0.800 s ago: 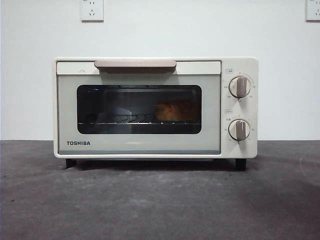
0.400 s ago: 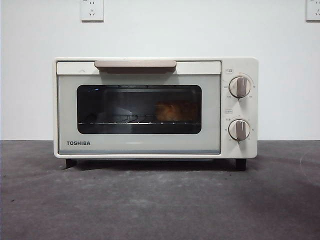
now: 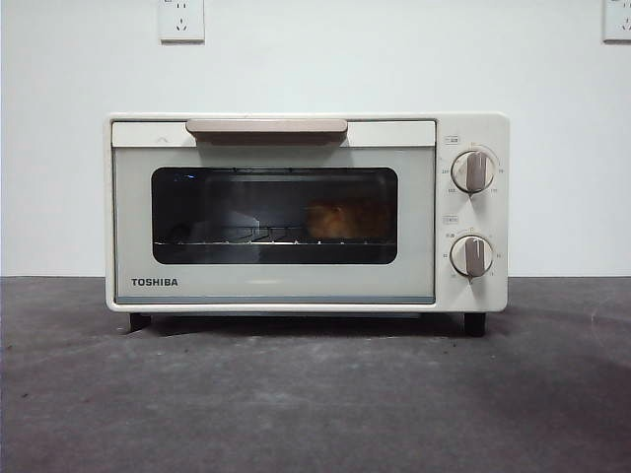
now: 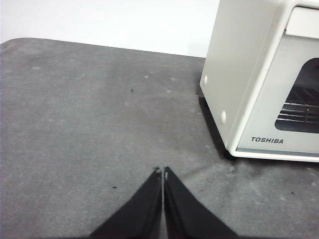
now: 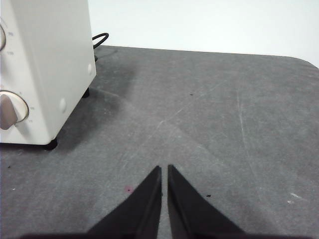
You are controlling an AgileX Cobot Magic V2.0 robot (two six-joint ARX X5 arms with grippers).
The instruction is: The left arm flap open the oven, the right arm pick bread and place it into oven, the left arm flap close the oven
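The cream-white TOSHIBA oven point(image 3: 276, 286) stands in the middle of the dark table with its glass door shut and its beige bar handle point(image 3: 266, 127) up. The golden bread point(image 3: 335, 219) lies on the wire rack inside, seen through the window at its right. My left gripper point(image 4: 162, 172) is shut and empty, over the table off the oven's point(image 4: 239, 79) left side. My right gripper point(image 5: 164, 169) is shut and empty, over the table off the oven's point(image 5: 50, 64) right side. Neither arm shows in the front view.
Two beige knobs point(image 3: 473, 170) sit on the oven's right panel. A black power cable point(image 5: 99, 39) loops behind the oven. Two wall sockets point(image 3: 181, 20) are on the white wall behind. The grey table point(image 3: 315, 404) stretches in front of the oven.
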